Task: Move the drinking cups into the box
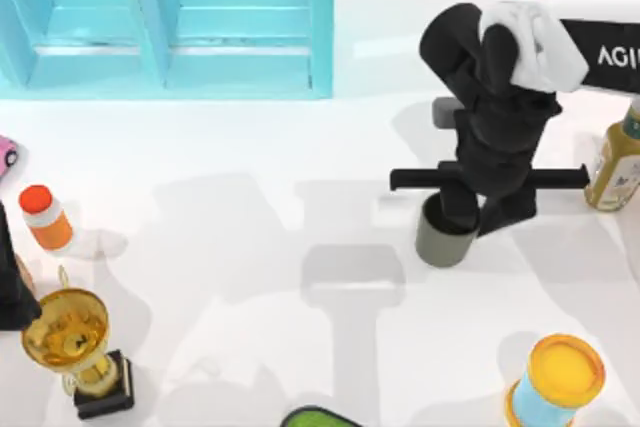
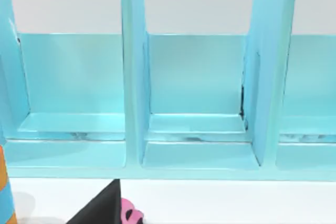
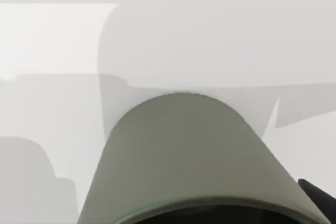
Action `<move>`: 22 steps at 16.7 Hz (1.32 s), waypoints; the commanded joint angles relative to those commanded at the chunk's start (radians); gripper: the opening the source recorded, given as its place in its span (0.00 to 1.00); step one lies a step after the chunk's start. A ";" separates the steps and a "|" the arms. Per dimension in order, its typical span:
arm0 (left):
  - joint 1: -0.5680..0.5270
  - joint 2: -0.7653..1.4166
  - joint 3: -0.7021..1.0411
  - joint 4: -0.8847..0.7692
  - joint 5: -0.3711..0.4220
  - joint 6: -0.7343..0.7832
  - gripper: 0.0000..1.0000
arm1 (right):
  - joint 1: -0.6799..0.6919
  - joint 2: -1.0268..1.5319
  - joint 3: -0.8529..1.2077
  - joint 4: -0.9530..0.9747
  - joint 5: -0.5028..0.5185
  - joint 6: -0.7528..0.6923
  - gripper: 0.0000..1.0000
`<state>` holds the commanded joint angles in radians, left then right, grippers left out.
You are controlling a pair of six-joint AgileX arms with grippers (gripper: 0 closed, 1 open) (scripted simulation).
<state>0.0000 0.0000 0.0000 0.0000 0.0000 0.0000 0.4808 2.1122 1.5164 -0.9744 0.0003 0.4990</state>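
Note:
A grey drinking cup (image 1: 440,239) stands upright right of the table's middle. My right gripper (image 1: 485,212) reaches down onto it from above, one black finger inside the rim and the other outside, shut on the cup's wall. The right wrist view has the cup (image 3: 184,156) close up with a finger (image 3: 317,192) beside it. The turquoise box (image 1: 322,22) with inner dividers (image 2: 134,77) lies at the back left, well away from the cup. My left arm (image 1: 10,282) is parked at the table's left edge.
A gold trophy (image 1: 70,342) and an orange bottle (image 1: 45,217) stand at the left, with a pink toy (image 1: 5,152) behind them. A yellow-lidded blue can (image 1: 560,382) is at the front right and a sauce bottle (image 1: 615,167) at the right edge. White table lies between cup and box.

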 joint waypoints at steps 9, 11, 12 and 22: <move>0.000 0.000 0.000 0.000 0.000 0.000 1.00 | -0.025 -0.024 0.014 -0.027 0.000 -0.023 0.00; 0.000 0.000 0.000 0.000 0.000 0.000 1.00 | -0.064 -0.059 0.031 -0.073 0.000 -0.063 0.00; 0.000 0.000 0.000 0.000 0.000 0.000 1.00 | -0.084 -0.074 0.037 -0.098 0.000 -0.082 0.00; 0.000 0.000 0.000 0.000 0.000 0.000 1.00 | -0.249 -0.220 0.088 -0.308 -0.001 -0.250 0.00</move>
<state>0.0000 0.0000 0.0000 0.0000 0.0000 0.0000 0.2315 1.8923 1.6046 -1.2820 -0.0011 0.2490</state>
